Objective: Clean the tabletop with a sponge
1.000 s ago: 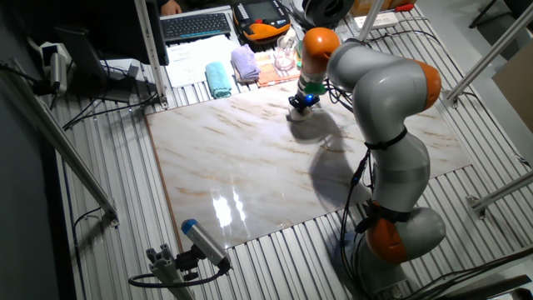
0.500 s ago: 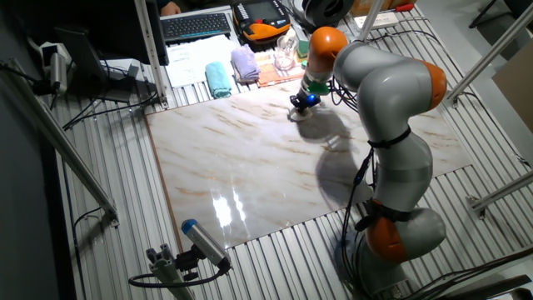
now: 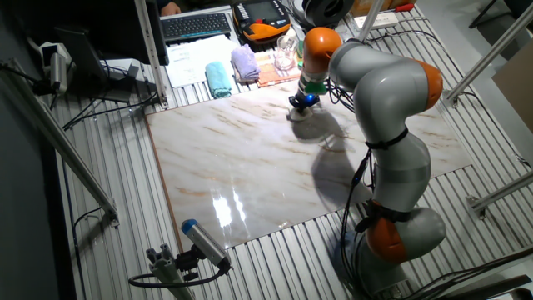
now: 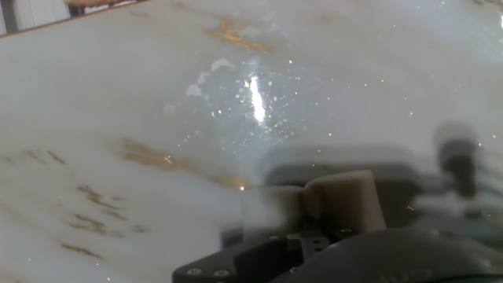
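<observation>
Two views of one moment. Fixed view: we see the arm reaching over the far edge of the tabletop, its gripper pointing down onto the sponge, which lies on the marble close to that edge; beyond the slab, on the ribbed metal, lie a teal cloth and a lilac cloth. Hand view: we see the glossy, veined tabletop with a bright glare, and the cream sponge clamped in the gripper, pressed against the slab; how widely the jaws stand we cannot tell, the picture being blurred
</observation>
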Controlling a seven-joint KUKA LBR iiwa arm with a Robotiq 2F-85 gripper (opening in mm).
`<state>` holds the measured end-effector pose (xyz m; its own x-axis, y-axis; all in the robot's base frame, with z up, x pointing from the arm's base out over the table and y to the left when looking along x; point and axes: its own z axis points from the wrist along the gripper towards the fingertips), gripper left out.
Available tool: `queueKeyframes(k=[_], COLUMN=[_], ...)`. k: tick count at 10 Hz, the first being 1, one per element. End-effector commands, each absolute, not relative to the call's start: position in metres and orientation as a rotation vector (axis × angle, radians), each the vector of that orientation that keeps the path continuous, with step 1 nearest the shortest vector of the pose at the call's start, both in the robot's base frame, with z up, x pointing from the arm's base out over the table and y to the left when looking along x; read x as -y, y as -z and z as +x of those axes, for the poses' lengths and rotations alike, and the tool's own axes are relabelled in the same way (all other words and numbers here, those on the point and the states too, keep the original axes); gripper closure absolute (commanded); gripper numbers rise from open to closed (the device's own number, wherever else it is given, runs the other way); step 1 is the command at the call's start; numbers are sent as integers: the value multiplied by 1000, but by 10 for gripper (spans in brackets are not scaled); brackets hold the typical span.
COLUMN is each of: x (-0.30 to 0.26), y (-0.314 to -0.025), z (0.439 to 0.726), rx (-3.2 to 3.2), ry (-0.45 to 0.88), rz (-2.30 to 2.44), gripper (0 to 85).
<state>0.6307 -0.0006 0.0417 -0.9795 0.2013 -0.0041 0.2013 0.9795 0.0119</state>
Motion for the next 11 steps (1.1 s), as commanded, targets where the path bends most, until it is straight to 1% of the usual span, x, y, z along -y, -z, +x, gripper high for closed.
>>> queueKeyframes(k=[1, 5, 8, 9, 11], x=[0, 13, 26, 28, 27], y=[-42, -44, -63, -62, -57], z=[631, 636, 635, 637, 638], rx=[-3125, -3128, -3086, -3084, -3096], ry=[-10, -83, -25, -25, 17], rz=[326, 281, 157, 136, 116], gripper=[850, 850, 850, 850, 850])
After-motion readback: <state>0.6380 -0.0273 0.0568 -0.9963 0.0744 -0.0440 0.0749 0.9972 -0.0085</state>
